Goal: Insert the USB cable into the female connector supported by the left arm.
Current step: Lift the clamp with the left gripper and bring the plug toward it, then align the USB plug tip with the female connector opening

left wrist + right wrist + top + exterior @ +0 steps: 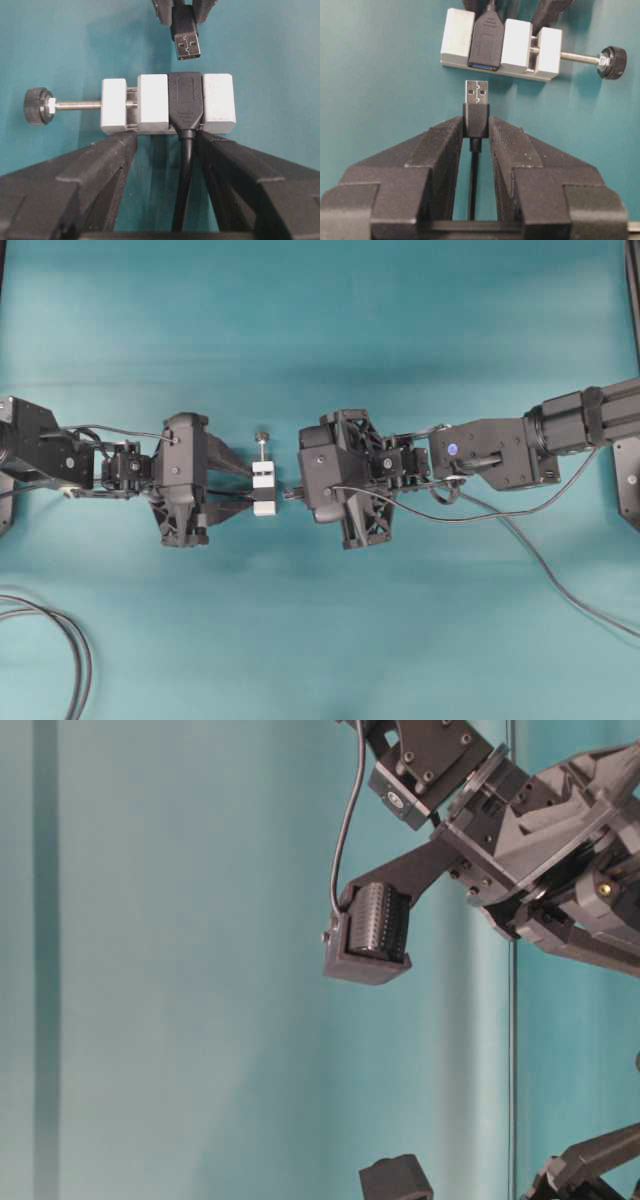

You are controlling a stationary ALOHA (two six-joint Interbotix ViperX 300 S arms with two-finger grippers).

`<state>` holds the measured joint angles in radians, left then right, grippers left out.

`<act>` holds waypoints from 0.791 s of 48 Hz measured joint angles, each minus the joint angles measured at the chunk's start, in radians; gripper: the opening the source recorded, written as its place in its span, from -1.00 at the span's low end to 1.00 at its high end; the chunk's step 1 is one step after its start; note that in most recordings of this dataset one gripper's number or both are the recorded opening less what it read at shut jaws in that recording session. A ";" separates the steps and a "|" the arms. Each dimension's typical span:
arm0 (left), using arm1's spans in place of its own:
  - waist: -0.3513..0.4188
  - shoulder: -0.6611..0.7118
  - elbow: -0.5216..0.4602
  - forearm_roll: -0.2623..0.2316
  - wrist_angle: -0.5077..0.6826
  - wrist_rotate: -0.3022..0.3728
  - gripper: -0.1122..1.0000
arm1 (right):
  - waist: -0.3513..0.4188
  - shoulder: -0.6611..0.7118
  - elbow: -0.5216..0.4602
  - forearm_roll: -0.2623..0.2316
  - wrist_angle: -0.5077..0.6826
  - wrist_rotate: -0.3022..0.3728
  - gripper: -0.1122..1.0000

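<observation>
USB cable plug sits clamped between the right gripper's fingers, metal tip pointing straight at the female connector and just short of its blue-lined opening, their long axes in line. No writing is readable beyond the USB mark moulded on the black socket. The left gripper presses its fingers against the white block's back edge, near the table's middle.

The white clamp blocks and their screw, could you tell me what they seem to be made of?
The blocks look like matte white plastic, possibly painted metal: flat, dull faces without glare. The screw looks like bare steel, shiny and threaded, and its knob like black knurled plastic or rubber.
</observation>
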<state>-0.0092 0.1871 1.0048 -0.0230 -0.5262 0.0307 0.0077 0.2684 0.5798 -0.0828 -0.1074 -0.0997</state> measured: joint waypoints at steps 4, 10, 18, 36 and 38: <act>0.000 -0.002 -0.002 0.000 0.005 0.000 0.44 | -0.002 0.000 -0.002 0.000 0.002 0.002 -0.41; 0.000 -0.003 -0.002 0.000 0.009 0.000 0.44 | -0.003 0.000 -0.003 0.000 0.003 0.002 -0.41; 0.000 -0.002 -0.003 0.000 0.011 0.000 0.44 | -0.003 0.002 -0.009 0.000 0.003 0.002 -0.41; 0.002 -0.003 -0.003 0.000 0.014 0.000 0.44 | -0.003 0.025 -0.043 0.000 0.032 0.005 -0.41; 0.000 -0.003 -0.003 0.000 0.014 0.000 0.44 | -0.003 0.025 -0.046 0.000 0.034 0.003 -0.41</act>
<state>-0.0092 0.1841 1.0017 -0.0230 -0.5123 0.0307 0.0046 0.2930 0.5338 -0.0828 -0.0736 -0.0966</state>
